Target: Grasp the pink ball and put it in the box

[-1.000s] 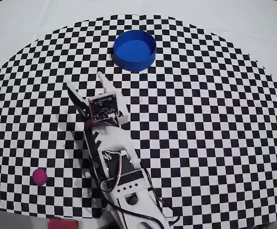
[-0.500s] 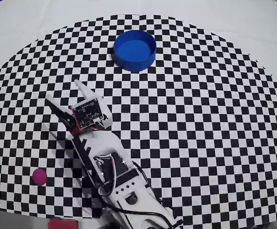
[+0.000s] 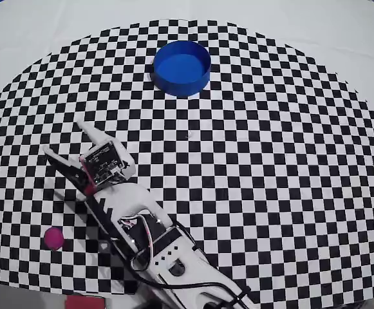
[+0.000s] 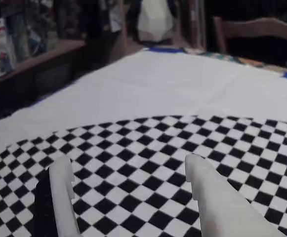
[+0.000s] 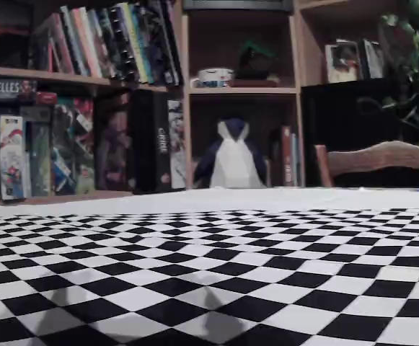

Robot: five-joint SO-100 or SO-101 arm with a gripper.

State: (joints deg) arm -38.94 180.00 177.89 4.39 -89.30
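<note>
In the overhead view the small pink ball [image 3: 53, 238] lies on the checkered mat at the lower left. The round blue box [image 3: 181, 67] stands at the top middle. My gripper [image 3: 65, 140] is open and empty, pointing to the upper left, well above and right of the ball and far left and below the box. In the wrist view my gripper [image 4: 128, 170] shows two white fingers spread wide over bare checker squares. Ball and box are out of the wrist view and the fixed view.
The checkered mat [image 3: 270, 167] lies on a white cloth [image 3: 38, 32]. A red-pink block [image 3: 84, 301] sits at the bottom edge near the arm's base. The fixed view shows shelves with books and a penguin figure [image 5: 231, 158] beyond the table.
</note>
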